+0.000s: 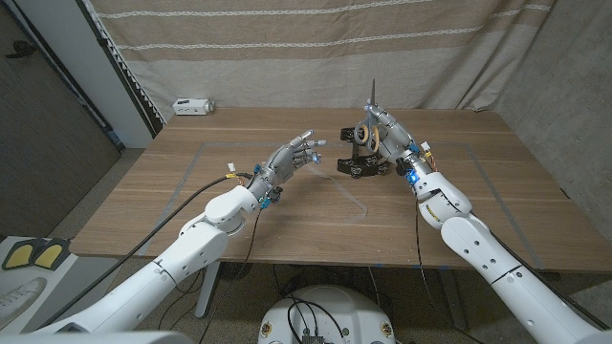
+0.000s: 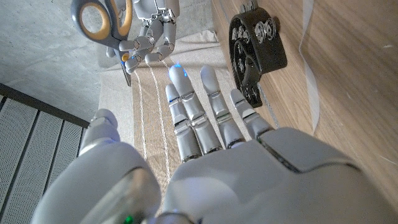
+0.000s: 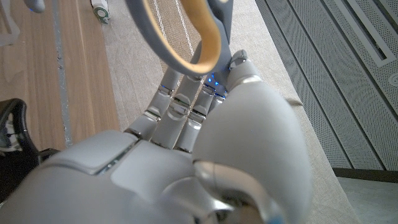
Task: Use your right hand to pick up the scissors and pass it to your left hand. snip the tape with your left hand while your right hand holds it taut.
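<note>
head view shows the right robot hand point(image 1: 375, 132) raised above the middle of the wooden table point(image 1: 287, 215), grasping the scissors point(image 1: 369, 122) near the pivot so that the blades stand up and point away from the table. that upright hold looks deliberate: it keeps the sharp end clear and, i judge, leaves the loops toward the other arm for a handover. just under and beside this robot hand sits the black tambourine on the table.

the left robot hand point(image 1: 295, 156) hovers a little apart from the scissors, released, holding nothing, its fingers point(image 1: 308, 143) spread and reaching toward the right robot hand. left wrist view confirms this: the left robot hand point(image 2: 249, 162) is stretched out flat with its fingers point(image 2: 186, 112) straight, and beyond them hang the grey and orange scissors point(image 2: 102, 22) in the right robot hand point(image 2: 152, 31), with the tambourine alongside on the table point(image 2: 348, 93). right wrist view shows the right robot hand point(image 3: 180, 155) curled up around the scissors point(image 3: 199, 37), an orange-lined loop rising past its fingers point(image 3: 177, 102).

judging from this, the pick-up is done and the pass is under way but not completed; no tape is pulled taut yet. a small white device point(image 1: 193, 106) lies at the far left edge of the table.
</note>
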